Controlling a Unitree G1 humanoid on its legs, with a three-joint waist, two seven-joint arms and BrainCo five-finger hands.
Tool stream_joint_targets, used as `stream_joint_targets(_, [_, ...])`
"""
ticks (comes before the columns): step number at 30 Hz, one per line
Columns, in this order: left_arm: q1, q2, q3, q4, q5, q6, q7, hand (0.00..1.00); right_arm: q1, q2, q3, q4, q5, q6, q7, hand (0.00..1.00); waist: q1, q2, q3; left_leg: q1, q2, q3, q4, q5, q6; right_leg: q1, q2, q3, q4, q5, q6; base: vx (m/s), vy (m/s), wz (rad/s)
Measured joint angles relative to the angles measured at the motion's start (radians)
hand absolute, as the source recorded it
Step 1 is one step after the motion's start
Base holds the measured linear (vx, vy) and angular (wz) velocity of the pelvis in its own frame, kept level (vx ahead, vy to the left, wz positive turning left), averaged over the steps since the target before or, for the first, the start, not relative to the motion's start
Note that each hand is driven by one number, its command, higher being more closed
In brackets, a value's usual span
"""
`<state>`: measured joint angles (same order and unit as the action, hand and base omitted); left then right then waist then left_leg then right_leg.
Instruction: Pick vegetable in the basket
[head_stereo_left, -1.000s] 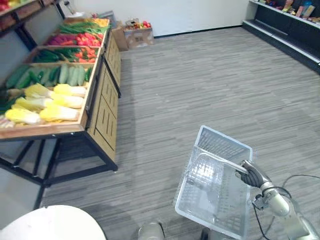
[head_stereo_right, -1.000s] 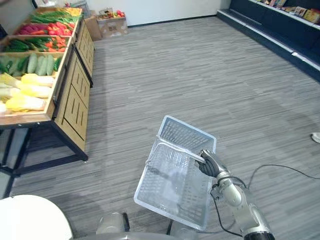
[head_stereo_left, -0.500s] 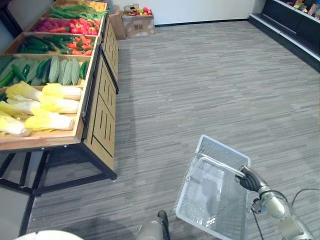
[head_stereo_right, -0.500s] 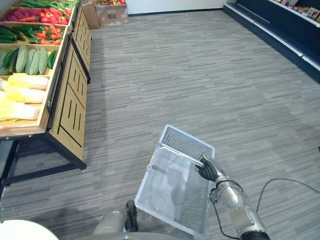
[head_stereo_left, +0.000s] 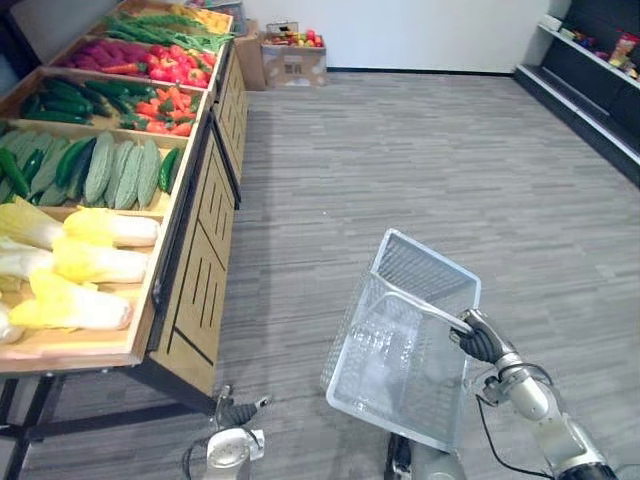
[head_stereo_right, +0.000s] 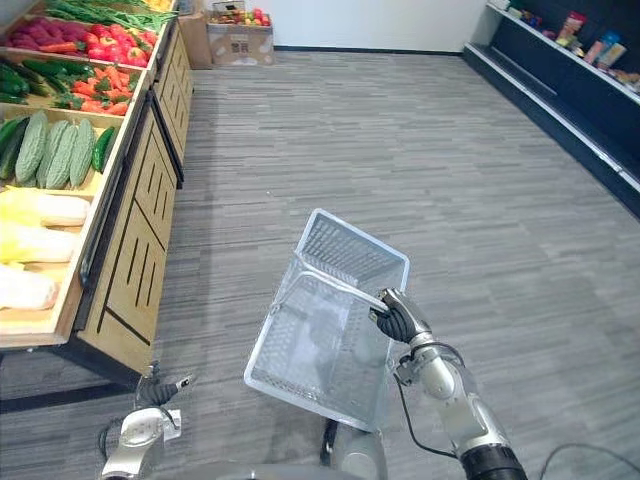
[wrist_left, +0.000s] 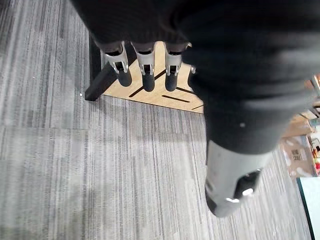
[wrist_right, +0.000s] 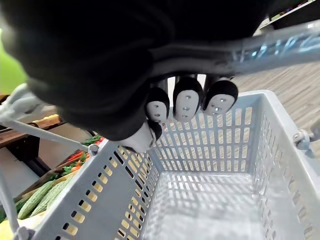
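Observation:
A pale grey plastic basket (head_stereo_left: 418, 273) hangs tilted above the floor, and it is empty inside (wrist_right: 215, 197). My right hand (head_stereo_left: 478, 342) is shut on its metal handle (wrist_right: 280, 44), fingers (wrist_right: 186, 102) curled round the bar. Vegetables lie in the wooden stand (head_stereo_left: 195, 290) to the left: yellow napa cabbages (head_stereo_left: 95, 265) nearest, then green gourds (head_stereo_left: 110, 170), then red peppers (head_stereo_left: 165, 105). My left hand (head_stereo_left: 235, 412) hangs low by the stand's front corner, holding nothing, with its fingers (wrist_left: 144, 70) straight toward the stand's base.
A cardboard box (head_stereo_left: 293, 58) with produce stands by the far wall. Dark shelves (head_stereo_left: 590, 70) run along the right side. Grey striped floor (head_stereo_left: 420, 160) stretches between the stand and the shelves.
The whole view has shifted as the camera moved nearer the stand. The basket stays in my right hand. My left hand has come into view at the bottom.

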<state>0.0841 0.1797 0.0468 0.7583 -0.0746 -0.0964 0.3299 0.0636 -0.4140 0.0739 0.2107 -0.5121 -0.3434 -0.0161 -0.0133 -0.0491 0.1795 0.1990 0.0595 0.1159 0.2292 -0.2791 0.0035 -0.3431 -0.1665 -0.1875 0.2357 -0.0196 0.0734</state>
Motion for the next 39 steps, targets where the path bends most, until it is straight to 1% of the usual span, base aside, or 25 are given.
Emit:
stream_joint_targets(1, [0.002, 0.002, 0.001, 0.0, 0.001, -0.006, 0.0, 0.0, 0.002, 0.001, 0.001, 0.0, 0.0, 0.0, 0.004, 1.0, 0.001, -0.011, -0.002, 0.012, 0.001, -0.007, 0.009, -0.02, -0.03, 0.009, 0.002, 0.02, -0.064, 0.037, -0.003, 0.6, -0.349, 0.76])
stream_joint_targets(2, [0.028, 0.015, 0.002, 0.0, 0.002, -0.014, -0.001, 0.0, 0.013, 0.009, 0.002, 0.0, 0.0, 0.003, 0.01, 1.0, 0.008, -0.04, 0.002, 0.038, -0.005, -0.039, 0.035, -0.077, -0.076, 0.041, -0.016, 0.04, -0.108, 0.097, -0.013, 0.51, -0.356, 0.73])
stream_joint_targets(3, [0.029, -0.004, 0.006, 0.016, 0.003, -0.011, -0.003, 0.0, 0.004, 0.005, -0.02, 0.007, -0.001, 0.014, 0.011, 1.0, 0.013, -0.009, 0.018, 0.061, 0.032, -0.06, 0.068, -0.129, -0.104, 0.03, -0.005, 0.026, -0.005, 0.174, -0.027, 0.49, -0.341, 0.61])
stream_joint_targets(5, [0.042, -0.027, 0.01, 0.016, 0.009, -0.012, -0.008, 0.0, -0.039, -0.009, -0.029, 0.012, -0.011, 0.038, 0.026, 1.0, 0.027, 0.042, 0.022, 0.057, 0.087, -0.083, 0.092, -0.114, -0.109, 0.008, 0.028, -0.004, 0.101, 0.096, -0.043, 0.47, -0.318, 0.28])
stream_joint_targets(6, [0.046, -0.029, 0.01, 0.023, 0.011, -0.013, -0.009, 0.0, -0.044, -0.013, -0.03, 0.015, -0.01, 0.044, 0.027, 1.0, 0.03, 0.047, 0.02, 0.056, 0.098, -0.088, 0.091, -0.101, -0.112, -0.001, 0.028, -0.015, 0.136, 0.068, -0.048, 0.48, -0.337, 0.35])
stream_joint_targets(9, [0.052, -0.057, 0.068, 0.103, 0.016, 0.002, -0.009, 0.0, -0.053, -0.011, -0.034, 0.032, -0.005, 0.049, 0.052, 1.0, 0.042, 0.049, 0.019, 0.054, 0.123, -0.098, 0.14, -0.007, -0.13, -0.005, 0.039, -0.046, 0.222, -0.042, -0.065, 0.32, -0.252, 0.09])
stream_joint_targets(12, [0.086, -0.066, 0.083, 0.195, 0.033, 0.013, -0.005, 0.0, -0.051, -0.011, -0.032, 0.042, -0.005, 0.049, 0.088, 1.0, 0.041, 0.07, 0.008, -0.076, 0.172, -0.079, 0.414, 0.147, -0.138, 0.065, 0.078, -0.062, 0.163, -0.081, -0.068, 0.25, -0.175, -0.05])
stream_joint_targets(13, [0.112, -0.072, 0.094, 0.216, 0.053, 0.014, -0.001, 0.0, -0.039, -0.011, -0.031, 0.042, -0.005, 0.049, 0.095, 1.0, 0.043, 0.078, 0.009, -0.133, 0.207, -0.073, 0.53, 0.304, -0.149, 0.13, 0.095, -0.075, 0.108, -0.082, -0.071, 0.33, -0.075, 0.09])
stream_joint_targets(14, [0.132, -0.077, 0.107, 0.227, 0.056, 0.016, 0.004, 0.0, -0.029, -0.011, -0.031, 0.041, -0.005, 0.049, 0.101, 1.0, 0.042, 0.079, 0.009, -0.17, 0.225, -0.07, 0.602, 0.379, -0.144, 0.187, 0.102, -0.083, 0.061, -0.084, -0.074, 0.41, -0.089, 0.28])
stream_joint_targets(15, [0.152, -0.088, 0.12, 0.231, 0.058, 0.021, 0.012, 0.0, -0.02, -0.014, -0.041, 0.041, -0.005, 0.049, 0.106, 1.0, 0.045, 0.074, 0.011, -0.243, 0.253, -0.038, 0.73, 0.3, -0.121, 0.237, 0.102, -0.094, 0.027, -0.092, -0.087, 0.34, -0.075, 0.36])
stream_joint_targets(17, [0.188, -0.102, 0.126, 0.232, 0.058, 0.037, 0.017, 0.0, -0.02, -0.018, -0.045, 0.041, -0.005, 0.049, 0.111, 1.0, 0.055, 0.07, 0.013, -0.341, 0.266, 0.04, 0.799, 0.179, -0.077, 0.302, 0.095, -0.113, -0.018, -0.095, -0.098, 0.32, -0.055, 0.27])
stream_joint_targets(19, [0.222, -0.108, 0.157, 0.234, 0.062, 0.056, 0.017, 0.0, -0.016, -0.015, -0.045, 0.043, -0.005, 0.049, 0.112, 1.0, 0.072, 0.065, 0.013, -0.388, 0.263, 0.136, 0.713, 0.121, -0.057, 0.362, 0.079, -0.129, -0.063, -0.091, -0.093, 0.29, -0.004, 0.22])
stream_joint_targets(20, [0.238, -0.109, 0.178, 0.236, 0.082, 0.065, 0.017, 0.0, -0.01, -0.011, -0.045, 0.046, -0.005, 0.049, 0.112, 1.0, 0.074, 0.051, 0.02, -0.4, 0.254, 0.218, 0.598, 0.105, -0.043, 0.403, 0.062, -0.149, -0.092, -0.086, -0.077, 0.27, 0.056, 0.46])
stream_joint_targets(22, [0.252, -0.111, 0.197, 0.236, 0.096, 0.076, 0.017, 0.0, 0.0, -0.009, -0.046, 0.057, -0.005, 0.049, 0.11, 1.0, 0.078, 0.052, 0.018, -0.402, 0.221, 0.343, 0.392, 0.108, -0.036, 0.456, 0.035, -0.193, -0.122, -0.086, -0.053, 0.29, 0.099, 0.63])
stream_joint_targets(23, [0.256, -0.112, 0.197, 0.236, 0.1, 0.086, 0.017, 0.0, 0.009, -0.009, -0.046, 0.067, -0.005, 0.048, 0.107, 1.0, 0.075, 0.058, 0.015, -0.4, 0.189, 0.411, 0.24, 0.14, -0.042, 0.481, 0.02, -0.227, -0.132, -0.093, -0.033, 0.3, 0.171, 0.78])
stream_joint_targets(25, [0.266, -0.118, 0.197, 0.236, 0.131, 0.102, 0.016, 0.0, 0.031, -0.012, -0.047, 0.075, -0.006, 0.047, 0.099, 1.0, 0.075, 0.089, -0.001, -0.391, 0.16, 0.463, 0.019, 0.291, -0.069, 0.509, 0.028, -0.265, -0.132, -0.118, 0.013, 0.32, 0.243, 0.71])
stream_joint_targets(26, [0.274, -0.12, 0.201, 0.239, 0.138, 0.11, 0.014, 0.0, 0.042, -0.005, -0.047, 0.087, -0.009, 0.045, 0.089, 1.0, 0.075, 0.116, -0.012, -0.367, 0.152, 0.473, -0.061, 0.331, 0.025, 0.528, 0.038, -0.276, -0.132, -0.142, 0.042, 0.31, 0.298, 0.45])
stream_joint_targets(27, [0.273, -0.116, 0.217, 0.234, 0.138, 0.116, 0.014, 0.0, 0.041, 0.011, -0.028, 0.099, -0.011, 0.043, 0.089, 1.0, 0.086, 0.074, -0.015, -0.359, 0.117, 0.479, -0.072, 0.318, 0.021, 0.542, 0.014, -0.282, -0.149, -0.149, 0.038, 0.23, 0.238, 0.32])
stream_joint_targets(28, [0.271, -0.117, 0.223, 0.229, 0.138, 0.118, 0.013, 0.0, 0.04, 0.01, -0.02, 0.099, -0.012, 0.027, 0.089, 1.0, 0.097, 0.052, -0.016, -0.361, 0.097, 0.485, -0.07, 0.298, 0.02, 0.55, 0.005, -0.287, -0.166, -0.147, 0.041, 0.22, 0.218, 0.15])
stream_joint_targets(30, [0.267, -0.123, 0.228, 0.229, 0.138, 0.12, 0.012, 0.0, 0.033, 0.01, -0.02, 0.108, -0.011, 0.0, 0.086, 1.0, 0.102, 0.03, -0.016, -0.363, 0.074, 0.499, -0.059, 0.272, 0.039, 0.562, -0.015, -0.288, -0.184, -0.145, 0.045, 0.18, 0.161, 0.01])
stream_joint_targets(34, [0.26, -0.137, 0.234, 0.226, 0.135, 0.117, 0.014, 0.0, 0.018, 0.011, -0.016, 0.12, -0.012, -0.038, 0.086, 1.0, 0.099, 0.025, -0.018, -0.354, 0.052, 0.537, 0.032, 0.162, 0.071, 0.589, -0.08, -0.287, -0.152, -0.161, 0.067, 0.16, 0.175, -0.08])
stream_joint_targets(35, [0.259, -0.132, 0.234, 0.219, 0.136, 0.118, 0.014, 0.0, 0.021, 0.012, -0.016, 0.12, -0.011, -0.04, 0.086, 1.0, 0.093, 0.009, -0.023, -0.359, 0.046, 0.554, 0.078, 0.121, 0.074, 0.589, -0.111, -0.293, -0.119, -0.21, 0.093, 0.12, 0.126, 0.13])
stream_joint_targets(37, [0.258, -0.123, 0.23, 0.219, 0.136, 0.13, 0.012, 0.0, 0.043, 0.023, -0.024, 0.124, -0.011, -0.034, 0.087, 1.0, 0.082, -0.034, -0.048, -0.354, 0.047, 0.581, 0.157, 0.061, 0.088, 0.582, -0.164, -0.309, -0.079, -0.243, 0.103, 0.21, 0.128, 0.3])
stream_joint_targets(38, [0.263, -0.115, 0.21, 0.218, 0.137, 0.13, 0.01, 0.0, 0.058, 0.026, -0.029, 0.122, -0.012, -0.032, 0.087, 1.0, 0.078, -0.017, -0.065, -0.355, 0.05, 0.564, 0.184, 0.018, 0.08, 0.556, -0.191, -0.315, 0.096, -0.272, 0.082, 0.24, 0.162, 0.55])
stream_joint_targets(39, [0.252, -0.1, 0.18, 0.212, 0.137, 0.134, 0.008, 0.0, 0.052, 0.031, -0.032, 0.127, -0.026, -0.017, 0.074, 1.0, 0.066, -0.046, -0.07, -0.35, 0.019, 0.533, 0.169, 0.009, 0.084, 0.42, -0.275, -0.265, 0.409, -0.224, 0.048, 0.17, 0.134, 0.64])
